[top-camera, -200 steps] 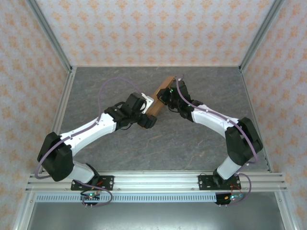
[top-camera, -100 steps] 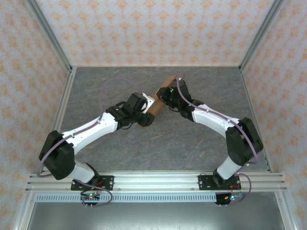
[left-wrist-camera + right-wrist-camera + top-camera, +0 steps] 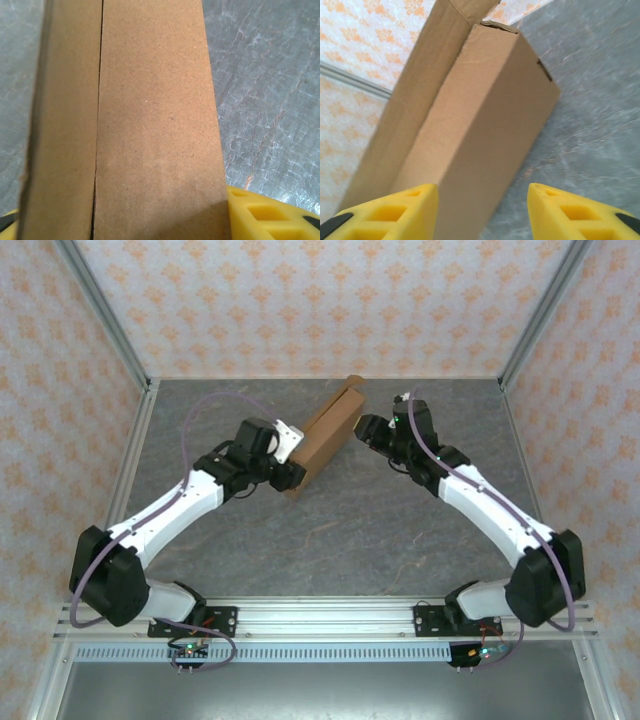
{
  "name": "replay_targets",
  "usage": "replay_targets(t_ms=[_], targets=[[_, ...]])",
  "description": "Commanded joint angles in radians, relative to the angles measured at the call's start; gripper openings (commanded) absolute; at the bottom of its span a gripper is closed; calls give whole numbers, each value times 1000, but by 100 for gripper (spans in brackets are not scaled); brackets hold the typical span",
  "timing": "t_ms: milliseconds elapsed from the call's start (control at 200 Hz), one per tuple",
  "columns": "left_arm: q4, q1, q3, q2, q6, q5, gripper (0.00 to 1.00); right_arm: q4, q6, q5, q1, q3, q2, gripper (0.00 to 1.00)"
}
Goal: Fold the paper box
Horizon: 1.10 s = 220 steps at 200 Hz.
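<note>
Cardboard box (image 3: 325,432) looks mostly formed: shallow rectangle up on edge, far middle of table (image 3: 400,530). Left gripper (image 3: 292,475) pinching near end. Right gripper (image 3: 366,430) spread wide, just beside box, not touching. Left to do, I reckon: lid seam gapes, needs pressing shut.

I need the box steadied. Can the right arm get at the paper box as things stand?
Probably yes: the right gripper, jaws open, faces the paper box with only bare table between them.
</note>
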<state>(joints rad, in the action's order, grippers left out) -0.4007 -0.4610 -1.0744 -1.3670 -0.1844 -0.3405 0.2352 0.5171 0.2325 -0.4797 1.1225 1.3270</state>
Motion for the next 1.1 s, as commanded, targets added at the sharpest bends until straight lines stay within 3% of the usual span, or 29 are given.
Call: replay_targets(t_ms=[0,135,280,455,621,796,931,1096], targets=[[25,32,4,50,-136,-137,48,193,-302,-54,5,90,-39,52],[-83,64,-50,34,-256,-204,48,295,-537,-90,26,165,-37,53],[-226,91,-117,-10,-419,-316,48,278,-720,-27,94,146,-78,55],[-292,97,-144,-43,-564,-335,47,350,-818,94,197,166,-70,57],[-356,103,-194,-101,-676,-330,47,413,-944,210,230,193,-32,57],[-490,147,-308,-203,-751,-418,46,434,-1027,274,265,207,16,56],[-486,173,-307,-213,-793,-476,46,477,-1067,228,292,238,78,54],[-479,186,-307,-229,-817,-504,46,461,-1107,307,306,247,122,53]])
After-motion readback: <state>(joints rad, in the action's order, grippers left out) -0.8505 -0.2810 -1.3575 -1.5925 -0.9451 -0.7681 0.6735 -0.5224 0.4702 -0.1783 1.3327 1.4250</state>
